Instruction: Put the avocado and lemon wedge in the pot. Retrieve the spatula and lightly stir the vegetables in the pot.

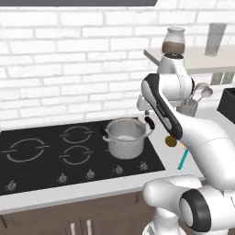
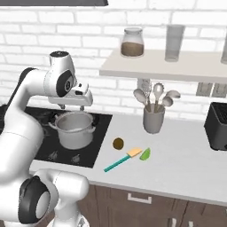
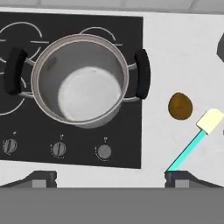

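While the tool hangs above the pot with its jaws spread wide and nothing between them, the pot sits on the hob's burner at about three o'clock, bare steel inside. On the tabletop just past the hob lies the avocado, a small brown lump, with the spatula beside it — yellow head toward the lemon wedge at four o'clock. From the left side the arm hides the wedge and most of the spatula — only the teal handle shows.
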